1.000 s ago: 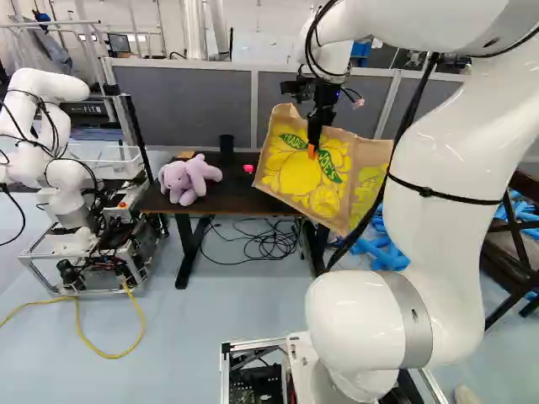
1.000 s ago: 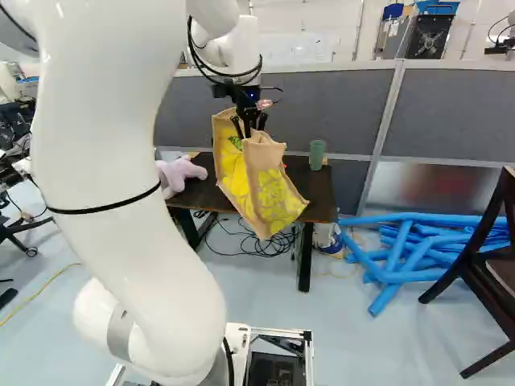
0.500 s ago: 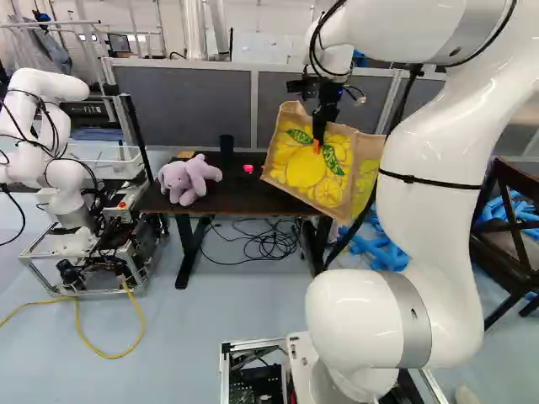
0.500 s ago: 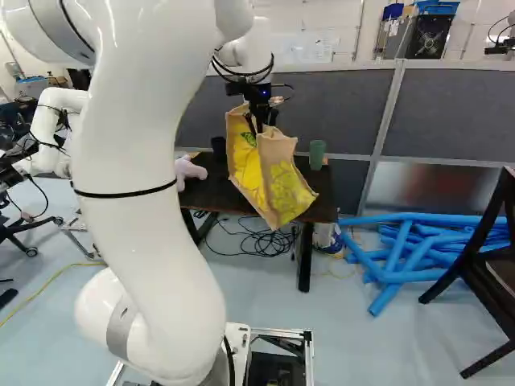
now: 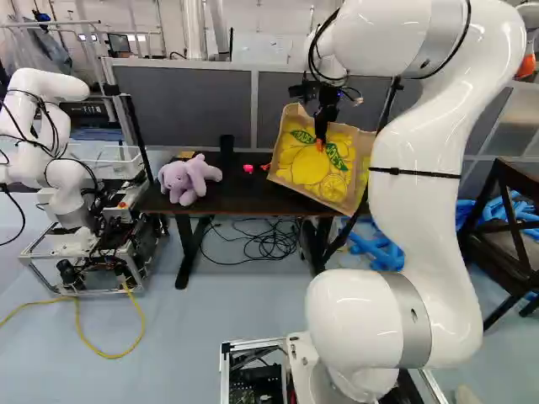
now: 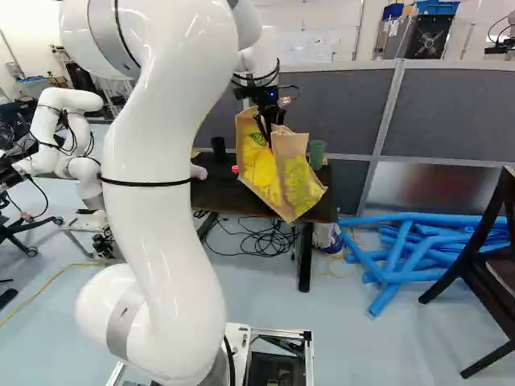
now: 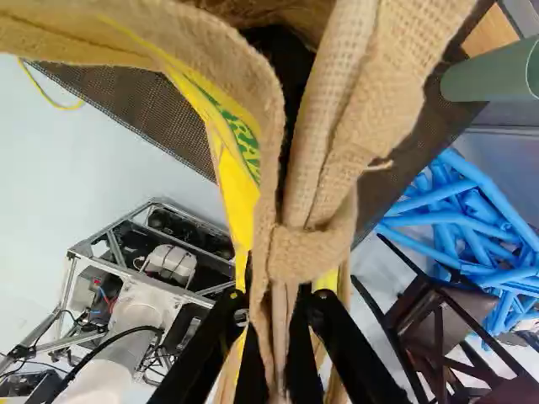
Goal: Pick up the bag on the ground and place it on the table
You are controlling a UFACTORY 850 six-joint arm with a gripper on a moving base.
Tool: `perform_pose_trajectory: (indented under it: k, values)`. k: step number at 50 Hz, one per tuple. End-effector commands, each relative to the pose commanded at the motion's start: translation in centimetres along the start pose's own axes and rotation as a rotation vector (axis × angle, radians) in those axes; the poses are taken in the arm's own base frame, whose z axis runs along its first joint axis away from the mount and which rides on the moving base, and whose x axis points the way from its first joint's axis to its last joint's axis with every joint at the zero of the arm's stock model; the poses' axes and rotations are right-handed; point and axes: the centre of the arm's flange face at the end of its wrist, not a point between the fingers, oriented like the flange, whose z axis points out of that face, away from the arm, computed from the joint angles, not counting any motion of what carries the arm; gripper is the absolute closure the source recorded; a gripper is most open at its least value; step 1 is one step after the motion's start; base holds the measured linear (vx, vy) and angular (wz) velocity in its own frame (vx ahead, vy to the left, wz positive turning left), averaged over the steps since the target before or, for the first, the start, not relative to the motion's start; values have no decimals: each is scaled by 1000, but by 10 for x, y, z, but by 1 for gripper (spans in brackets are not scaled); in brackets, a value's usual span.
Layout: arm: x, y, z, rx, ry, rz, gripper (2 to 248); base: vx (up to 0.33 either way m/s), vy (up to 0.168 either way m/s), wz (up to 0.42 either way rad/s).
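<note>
My gripper (image 5: 321, 143) is at the bag's upper part in the left base view; in the wrist view the gripper (image 7: 274, 316) is shut on the bag (image 7: 316, 252), its tan burlap and handle folds pinched between the two fingers. The yellow-printed bag (image 5: 303, 172) hangs tilted above the right part of the dark table (image 5: 227, 202). In the right base view the bag (image 6: 298, 189) covers part of the table's front edge. Whether its lower end touches the tabletop, I cannot tell.
On the table are a purple plush (image 5: 187, 178), a small pink object (image 5: 248, 168), a black cup (image 5: 226, 145) and a green cup (image 6: 317, 151). A grey partition (image 5: 185, 101) stands behind. Blue tubes (image 6: 402, 257) and a chair (image 6: 495, 273) are right; another robot (image 5: 63, 168) is left.
The arm has carried the bag ahead, farther from the base and over the table; in the right base view it has shifted to the right. The base has not moved, and the grip has stayed.
</note>
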Motion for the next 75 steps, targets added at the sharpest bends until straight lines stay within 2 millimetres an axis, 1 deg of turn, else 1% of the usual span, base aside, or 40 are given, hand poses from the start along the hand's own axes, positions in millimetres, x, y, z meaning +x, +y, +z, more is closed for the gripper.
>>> perform_pose_trajectory:
  k: [18,36,48,69,70,74,75]
  values:
    - [34,18,29,-11,-1,-16,228,0,0,0]
    - [60,27,58,-3,-11,-30,228,0,0,0]
    - [67,30,75,9,-25,-32,228,0,0,0]
    - [67,30,77,11,-28,-33,228,0,0,0]
    - [67,30,77,11,-28,-33,214,0,0,0]
    - [67,30,77,11,-28,-33,214,0,0,0]
    - [67,30,77,11,-28,-33,180,0,0,0]
